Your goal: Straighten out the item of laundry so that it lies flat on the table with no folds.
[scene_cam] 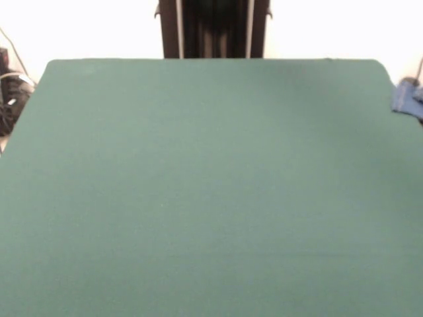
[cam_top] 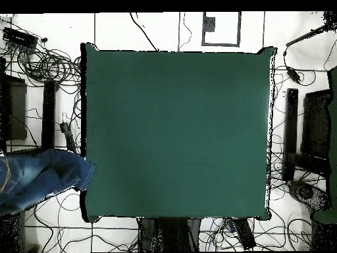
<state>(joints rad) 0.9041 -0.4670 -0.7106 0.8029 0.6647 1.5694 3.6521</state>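
The blue denim jeans (cam_top: 39,174) show at the left edge of the overhead view. They are bunched, and one end just overlaps the left edge of the dark green table (cam_top: 178,132). In the front view only a small blue piece of the jeans (scene_cam: 408,99) shows at the right edge, beside the table (scene_cam: 211,198). No arm or gripper shows in either view. Only the robot's dark pedestal (scene_cam: 213,30) stands at the table's far side.
Cables (cam_top: 46,62) and black equipment (cam_top: 314,125) lie on the white floor on both sides of the table. The robot's base (cam_top: 172,234) sits at the table's bottom edge in the overhead view.
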